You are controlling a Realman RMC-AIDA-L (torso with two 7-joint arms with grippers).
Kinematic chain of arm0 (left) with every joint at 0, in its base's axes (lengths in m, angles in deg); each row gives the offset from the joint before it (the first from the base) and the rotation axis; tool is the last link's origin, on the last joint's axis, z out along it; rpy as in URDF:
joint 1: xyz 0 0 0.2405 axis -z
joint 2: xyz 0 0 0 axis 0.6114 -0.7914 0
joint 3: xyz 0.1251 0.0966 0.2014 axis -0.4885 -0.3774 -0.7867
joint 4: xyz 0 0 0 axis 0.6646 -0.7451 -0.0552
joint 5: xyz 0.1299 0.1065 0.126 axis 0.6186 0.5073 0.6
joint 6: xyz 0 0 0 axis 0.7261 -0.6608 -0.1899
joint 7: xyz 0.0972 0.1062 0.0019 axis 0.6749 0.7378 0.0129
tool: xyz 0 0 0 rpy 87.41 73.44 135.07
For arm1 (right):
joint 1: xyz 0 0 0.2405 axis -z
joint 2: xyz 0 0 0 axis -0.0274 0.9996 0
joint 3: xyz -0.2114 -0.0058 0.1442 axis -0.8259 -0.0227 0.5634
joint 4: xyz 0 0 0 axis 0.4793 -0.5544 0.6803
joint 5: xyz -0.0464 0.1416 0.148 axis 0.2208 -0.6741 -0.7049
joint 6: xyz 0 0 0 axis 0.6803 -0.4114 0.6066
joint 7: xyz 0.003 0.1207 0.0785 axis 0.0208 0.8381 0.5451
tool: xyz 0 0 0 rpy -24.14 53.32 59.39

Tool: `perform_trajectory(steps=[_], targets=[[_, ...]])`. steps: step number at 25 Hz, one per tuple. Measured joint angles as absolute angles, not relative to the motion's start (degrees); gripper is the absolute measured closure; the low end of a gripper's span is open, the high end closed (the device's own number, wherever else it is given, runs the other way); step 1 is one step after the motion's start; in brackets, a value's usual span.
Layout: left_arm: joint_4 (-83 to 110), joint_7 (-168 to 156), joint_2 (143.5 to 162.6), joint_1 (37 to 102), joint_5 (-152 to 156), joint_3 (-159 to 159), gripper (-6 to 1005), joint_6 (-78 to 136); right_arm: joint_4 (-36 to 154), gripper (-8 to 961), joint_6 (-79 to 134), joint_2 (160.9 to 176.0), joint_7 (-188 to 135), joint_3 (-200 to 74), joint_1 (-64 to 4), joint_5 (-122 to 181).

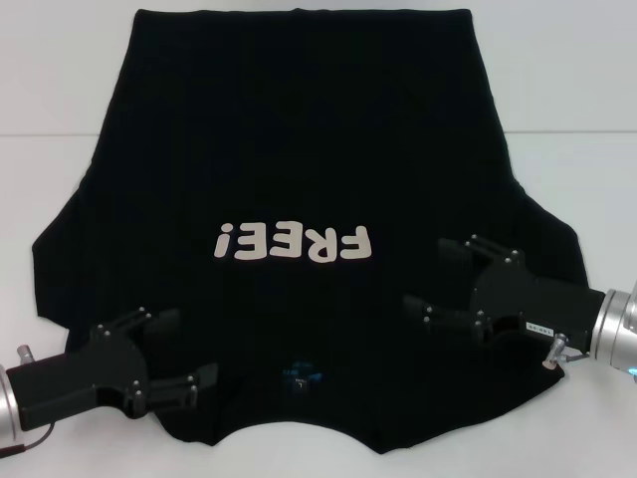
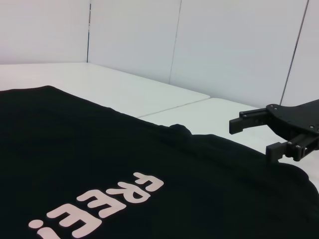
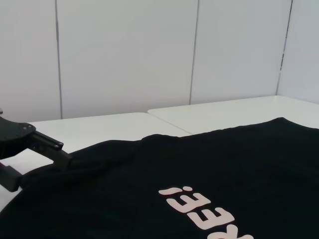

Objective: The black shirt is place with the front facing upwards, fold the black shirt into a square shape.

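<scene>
The black shirt [image 1: 299, 139] lies spread flat on the white table, front up, with the white "FREE!" lettering [image 1: 294, 242] at its middle and a small blue neck label [image 1: 301, 376] near the front edge. My left gripper [image 1: 187, 349] hovers open over the shirt's near left shoulder area. On the near right side my right gripper [image 1: 431, 276] stands open over the cloth. Neither holds anything. The left wrist view shows the shirt [image 2: 124, 169] with the right gripper [image 2: 251, 138] beyond it. The right wrist view shows the shirt [image 3: 199, 169] and the left gripper [image 3: 40, 167] at its edge.
The white table [image 1: 70, 80] shows bare on both sides of the shirt and behind it. White wall panels [image 2: 224, 45] stand beyond the table. A seam [image 2: 174, 105] runs between two tabletops.
</scene>
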State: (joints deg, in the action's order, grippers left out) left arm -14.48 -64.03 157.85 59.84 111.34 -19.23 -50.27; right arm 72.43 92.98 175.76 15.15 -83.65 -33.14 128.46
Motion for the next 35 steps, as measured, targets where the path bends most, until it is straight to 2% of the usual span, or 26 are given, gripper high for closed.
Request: perform_trajectory(steps=[35], targets=[[-14.39, -64.66, 157.83, 59.29, 111.34, -19.21, 52, -49.98, 71.74, 8, 92.18, 175.77, 15.15, -83.64, -34.07, 128.39]])
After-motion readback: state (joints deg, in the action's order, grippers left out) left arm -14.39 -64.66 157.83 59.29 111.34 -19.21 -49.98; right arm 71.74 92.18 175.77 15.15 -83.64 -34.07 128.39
